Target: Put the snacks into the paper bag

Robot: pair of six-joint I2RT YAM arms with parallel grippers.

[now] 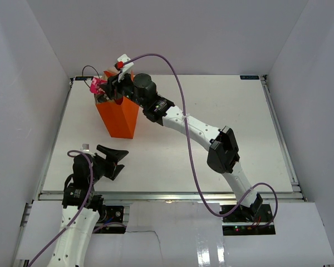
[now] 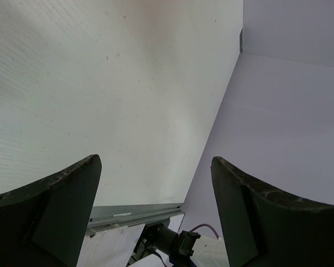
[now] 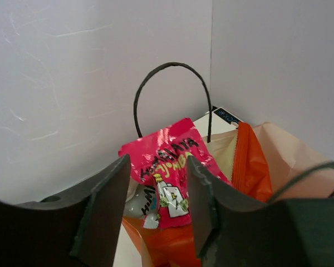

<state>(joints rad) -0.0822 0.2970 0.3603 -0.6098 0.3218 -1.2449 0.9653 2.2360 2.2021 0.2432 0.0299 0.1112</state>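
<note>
The orange paper bag point(image 1: 121, 118) stands upright at the back left of the table, its pale inside point(image 3: 300, 156) and a black cord handle point(image 3: 167, 65) showing in the right wrist view. My right gripper point(image 1: 116, 77) hovers over its mouth, open. A pink snack packet point(image 3: 168, 161) lies between the spread fingers, free of the left one, on top of the bag's contents. A silver packet point(image 3: 134, 203) sits in the bag beside it. My left gripper point(image 1: 116, 161) is open and empty near the table's front left, point(image 2: 156, 167) over bare table.
White enclosure walls point(image 1: 39, 83) stand close behind and left of the bag. A metal rail point(image 1: 167, 196) runs along the table's near edge. The right arm point(image 1: 200, 130) stretches diagonally across the table, with a purple cable point(image 1: 181, 94) looping above it.
</note>
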